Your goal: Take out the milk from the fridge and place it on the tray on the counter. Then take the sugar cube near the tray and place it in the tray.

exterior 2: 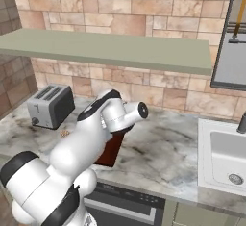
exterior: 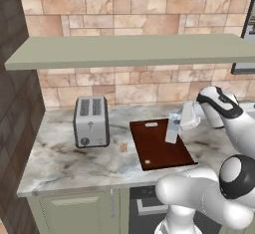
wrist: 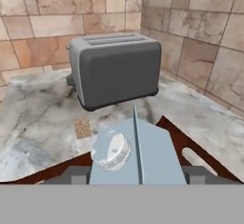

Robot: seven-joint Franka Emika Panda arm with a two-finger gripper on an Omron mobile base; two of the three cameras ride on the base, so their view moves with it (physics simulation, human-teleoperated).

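Leftmost on my surface [exterior: 64, 166] stands the silver toaster [exterior: 91, 121], at about nine o'clock from the tray [exterior: 159, 148]. Next comes the sugar cube [exterior: 123, 147], a tan speck on the marble between the toaster and the tray's left edge, just beside the tray but apart from it. The tray itself lies flat with its slot handle at twelve o'clock, toward the tiled wall [exterior: 124, 26]. Further right, my jaws [exterior: 180, 121] are clamped on the milk [exterior: 173, 127], which stands upright over the tray's right part; whether its base touches the board I cannot tell. Looking along my hand, the carton's capped top sits close below, with the toaster and the cube beyond it.
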